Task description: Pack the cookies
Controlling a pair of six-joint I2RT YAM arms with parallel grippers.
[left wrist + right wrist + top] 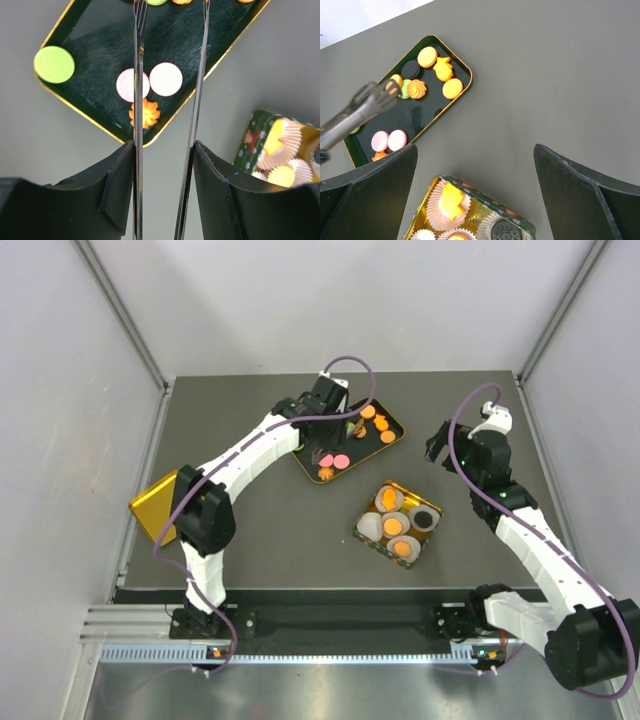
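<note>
The cookies lie on a dark gold-rimmed tray (pixel 305 466): orange ones (pixel 370 420) at its far end and two pink ones (pixel 334 460) nearer. My left gripper (pixel 328 405) hangs over the tray, shut on metal tongs (pixel 138 75). The tong blades stand apart, straddling a pink cookie (pixel 165 79), with a green one (pixel 54 64) at the left. The tong tips (pixel 387 92) reach the orange and green cookies. My right gripper (pixel 475 146) is open and empty above the bare table, beyond the cookie tin (pixel 580 235).
The tin (pixel 432 508) holds white paper cups with orange cookies (pixel 404 549) and a dark cookie (pixel 424 519). A gold lid (pixel 160 502) lies at the table's left edge. Grey walls enclose the table.
</note>
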